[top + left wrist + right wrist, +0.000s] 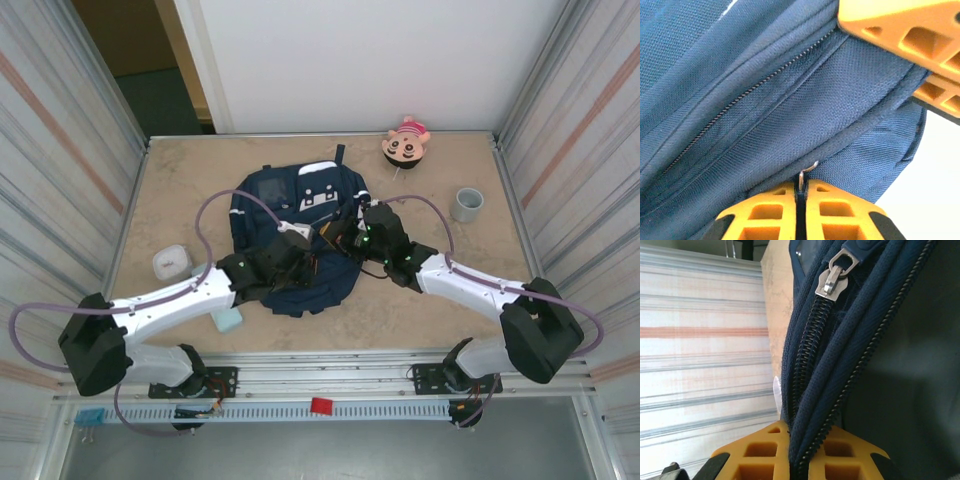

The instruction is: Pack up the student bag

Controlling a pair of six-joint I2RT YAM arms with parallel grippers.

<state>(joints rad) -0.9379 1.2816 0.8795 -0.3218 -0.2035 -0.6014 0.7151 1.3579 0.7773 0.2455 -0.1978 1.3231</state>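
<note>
The student bag (300, 215) lies flat near the middle of the surface (430, 300), its grey square patch (270, 187) toward the far side. Both arms reach in over its near half and meet above it.

The left fingers (309, 261) are clenched at the bag's middle. In the left wrist view they (801, 192) are almost closed, with a thin gap, pinching a thin metal loop (808, 170) that sticks up from a seam of the navy cloth. A closed zip (740, 97) runs slantwise across the fabric above that seam. The orange fingers of the other arm (900, 30) press against the bag just beyond, in the upper right of that view.

The right fingers (345, 238) are also clenched, just to the right of the left ones on the bag. In the right wrist view they (800, 452) grasp a raised fold of the bag's zip edge, the cloth and zip teeth running up from between them. A silver zip pull (832, 277) hangs further along that same zip.

A pink-capped doll head (405, 143) lies beyond the bag's far right corner. A grey cup (466, 204) stands well to the bag's right. A small white tub (170, 262) sits to the bag's left, and a pale green block (228, 319) lies off its near left corner, partly under the left arm.
</note>
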